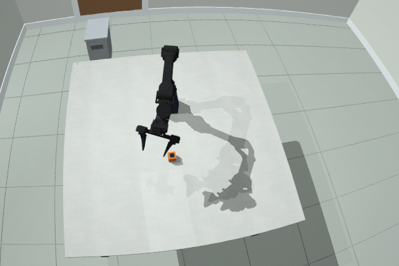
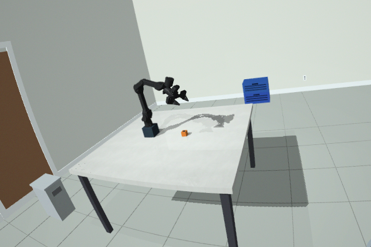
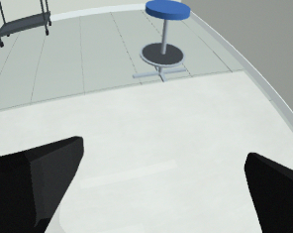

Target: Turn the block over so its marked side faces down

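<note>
A small orange block (image 1: 172,158) (image 2: 184,134) rests flat on the white table (image 1: 100,212) (image 2: 148,160) (image 3: 140,127). Its marked side, with a dark square, faces up. My gripper (image 1: 153,153) (image 2: 183,102) (image 3: 166,155) is open and empty, high above the table. Its fingers point outward and somewhat down. In the top view the block appears just to the right of the right-hand fingertip, but the exterior view shows it well below the gripper. The block is not in the wrist view.
The arm's dark base (image 2: 150,130) stands on the table behind the block. A grey cabinet (image 1: 98,46) (image 2: 54,194) and a blue drawer unit (image 2: 256,90) stand off the table. The wrist view shows a blue stool (image 3: 167,10) and a dark cart (image 3: 25,24) beyond the table edge.
</note>
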Controlling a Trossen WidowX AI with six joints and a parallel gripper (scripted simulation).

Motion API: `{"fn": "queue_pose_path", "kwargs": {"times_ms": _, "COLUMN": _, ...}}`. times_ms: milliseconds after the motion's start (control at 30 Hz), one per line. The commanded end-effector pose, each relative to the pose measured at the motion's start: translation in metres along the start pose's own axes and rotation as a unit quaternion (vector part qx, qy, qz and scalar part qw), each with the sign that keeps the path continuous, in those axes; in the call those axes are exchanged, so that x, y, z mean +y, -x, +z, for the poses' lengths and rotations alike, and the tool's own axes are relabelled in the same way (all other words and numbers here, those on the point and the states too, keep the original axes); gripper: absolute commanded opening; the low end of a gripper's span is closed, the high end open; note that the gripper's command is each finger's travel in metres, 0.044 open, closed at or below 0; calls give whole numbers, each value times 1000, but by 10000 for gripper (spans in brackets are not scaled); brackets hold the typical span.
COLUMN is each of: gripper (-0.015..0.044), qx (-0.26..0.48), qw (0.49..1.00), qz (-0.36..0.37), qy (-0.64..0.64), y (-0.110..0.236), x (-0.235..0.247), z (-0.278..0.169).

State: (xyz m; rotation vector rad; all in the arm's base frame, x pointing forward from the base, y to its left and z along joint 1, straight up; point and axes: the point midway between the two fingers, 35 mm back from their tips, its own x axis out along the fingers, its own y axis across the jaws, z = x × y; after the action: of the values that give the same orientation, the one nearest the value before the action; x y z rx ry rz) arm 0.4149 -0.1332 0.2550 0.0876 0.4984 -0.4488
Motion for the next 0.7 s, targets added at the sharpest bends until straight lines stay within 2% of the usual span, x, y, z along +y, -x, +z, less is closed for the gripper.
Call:
{"fn": "queue_pose_path", "kwargs": {"times_ms": 0, "gripper": 440, "qx": 148, "qw": 986, "qz": 35, "qy": 60, "y": -24, "x": 24, "z": -70}}
{"fn": "queue_pose_path", "kwargs": {"times_ms": 167, "gripper": 440, "qx": 309, "qw": 941, "qz": 73, "qy": 116, "y": -27, "x": 41, "z": -146}}
{"fn": "queue_pose_path", "kwargs": {"times_ms": 367, "gripper": 440, "qx": 473, "qw": 858, "qz": 112, "qy": 163, "y": -7, "x": 53, "z": -217}}
{"fn": "queue_pose_path", "kwargs": {"times_ms": 667, "gripper": 440, "qx": 482, "qw": 853, "qz": 115, "qy": 165, "y": -5, "x": 64, "z": -220}}
